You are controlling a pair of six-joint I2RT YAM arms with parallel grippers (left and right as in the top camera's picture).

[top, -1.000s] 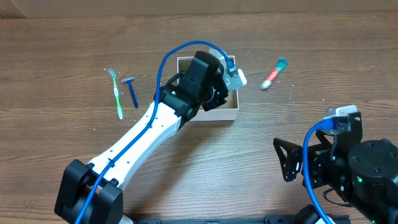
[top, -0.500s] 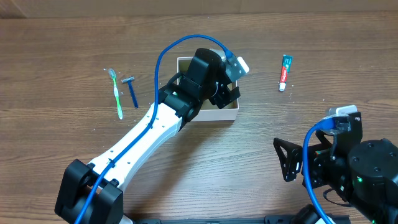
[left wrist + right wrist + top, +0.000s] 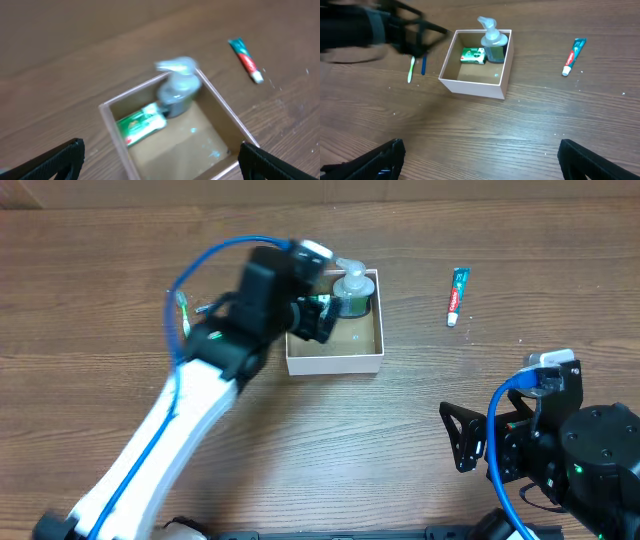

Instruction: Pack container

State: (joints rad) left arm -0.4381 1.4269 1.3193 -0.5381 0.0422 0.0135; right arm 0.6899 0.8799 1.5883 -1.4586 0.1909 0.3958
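Wood-grain table [image 3: 120, 240] is carrying everything. Container [image 3: 335, 362] is sitting at 12 o'clock of the table's middle, mouth up. Inside, bottle [image 3: 351, 290] is standing in the 1 o'clock corner, and packet [image 3: 473, 55] is lying just beside it toward 11 o'clock. Floor toward 6 o'clock is showing bare. Tube [image 3: 457, 295] is lying on the table at 3 o'clock of the container, well apart. Toothbrush [image 3: 411, 69] and razor [image 3: 423, 66] are lying side by side at 9 o'clock of it.

Step in hand, as I am reading it: fetching the next loose item. Doing it well is meaning lifting clear of the thin wall before swinging off, so the container is not getting nudged. Then coming down with jaws crosswise astride a handle, since these pieces are lying flat and slim. Placing toward the bare 6 o'clock half is looking safest, away from the upright bottle.

Left claw [image 3: 314, 318], blurred, is hovering over the container's 9 o'clock wall, jaws spread wide, gripping nothing; whether it is brushing the wall I cannot tell. Right claw [image 3: 453, 438] is waiting at 5 o'clock, well apart, jaws likewise spread and empty.
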